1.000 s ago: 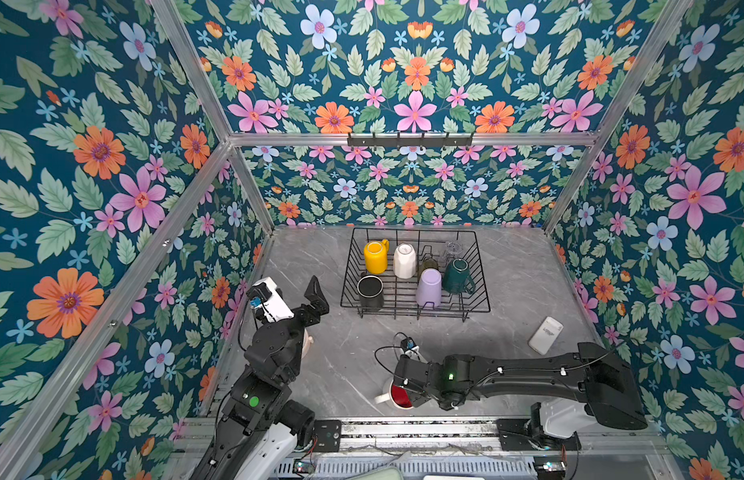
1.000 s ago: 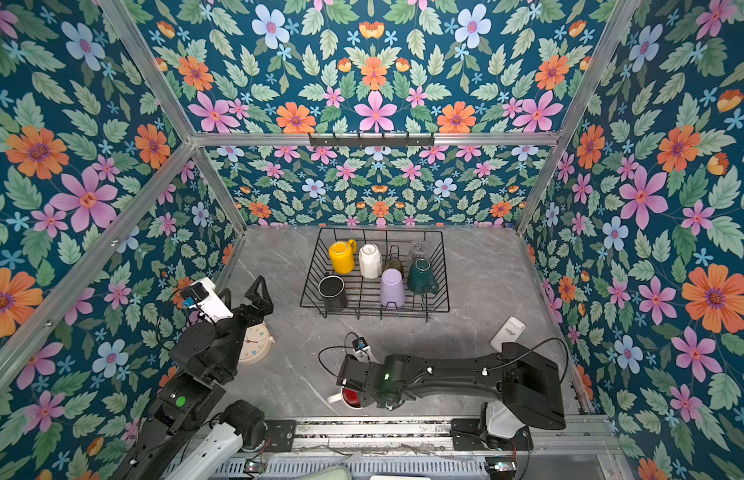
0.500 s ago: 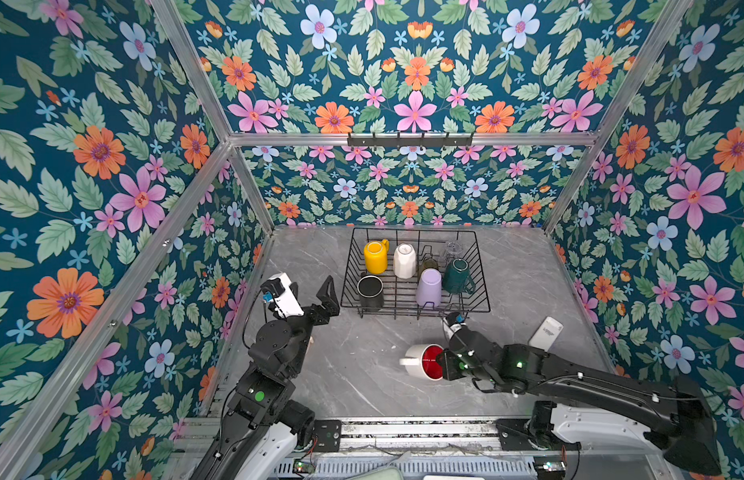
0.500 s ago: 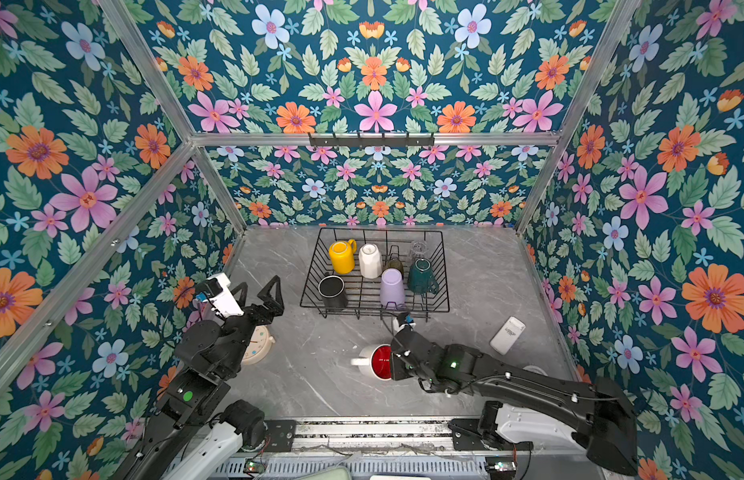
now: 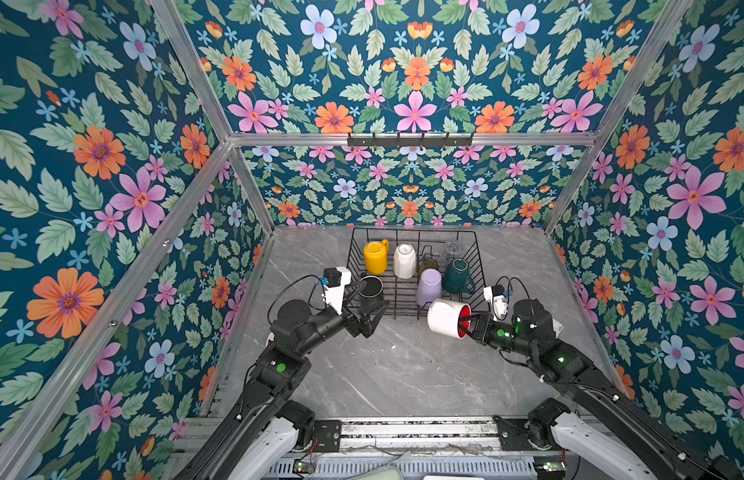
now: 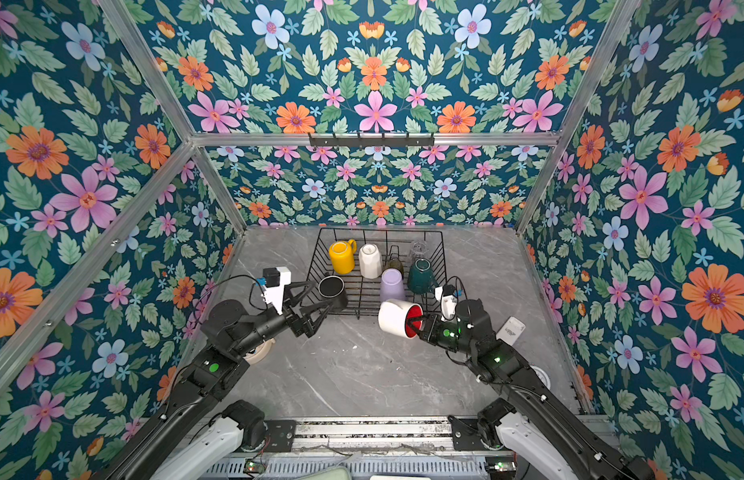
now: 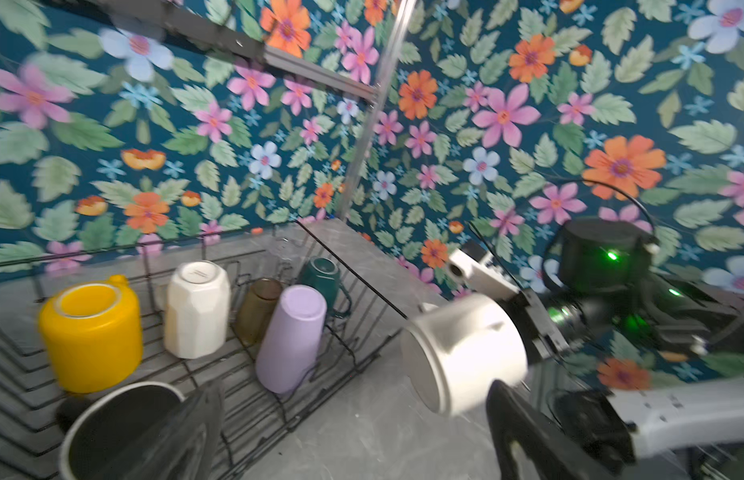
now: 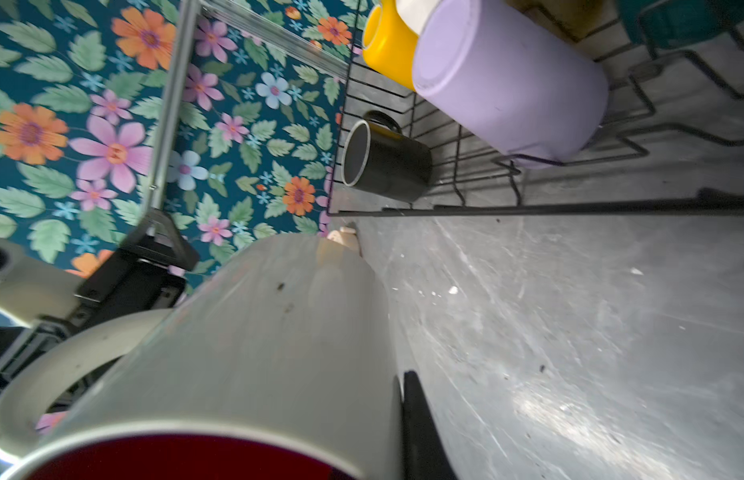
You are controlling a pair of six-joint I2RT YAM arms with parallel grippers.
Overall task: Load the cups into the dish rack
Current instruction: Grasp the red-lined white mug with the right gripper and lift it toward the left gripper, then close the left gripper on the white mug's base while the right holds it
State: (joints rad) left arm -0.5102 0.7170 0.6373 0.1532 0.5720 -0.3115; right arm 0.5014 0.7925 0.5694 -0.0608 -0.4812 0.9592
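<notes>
The black wire dish rack (image 5: 478, 266) (image 6: 378, 229) stands at the back. It holds a yellow mug (image 5: 375, 257), a cream mug (image 5: 404, 260), an olive tumbler (image 5: 429, 264), a clear glass (image 5: 453, 249), a lilac tumbler (image 5: 429, 286), a dark green mug (image 5: 457, 276) and a black mug (image 5: 372, 287). My right gripper (image 5: 465, 326) (image 6: 416, 324) is shut on the rim of the white red-lined mug (image 5: 445, 318) (image 8: 258, 332). It holds the mug on its side in the air, at the rack's front right corner. My left gripper (image 5: 374, 297) (image 6: 320, 294) is open and empty beside the black mug.
A round clock (image 6: 260, 353) lies partly hidden under my left arm. By the right wall lie a white flat object (image 6: 512, 330) and another round clock (image 6: 542, 376). Floral walls enclose the grey marble table (image 5: 382, 374). A hook rail (image 5: 409, 140) hangs on the back wall.
My right arm has lifted the white mug from the table's front and carried it toward the rack. My left gripper has moved right and forward to the rack's front left corner.
</notes>
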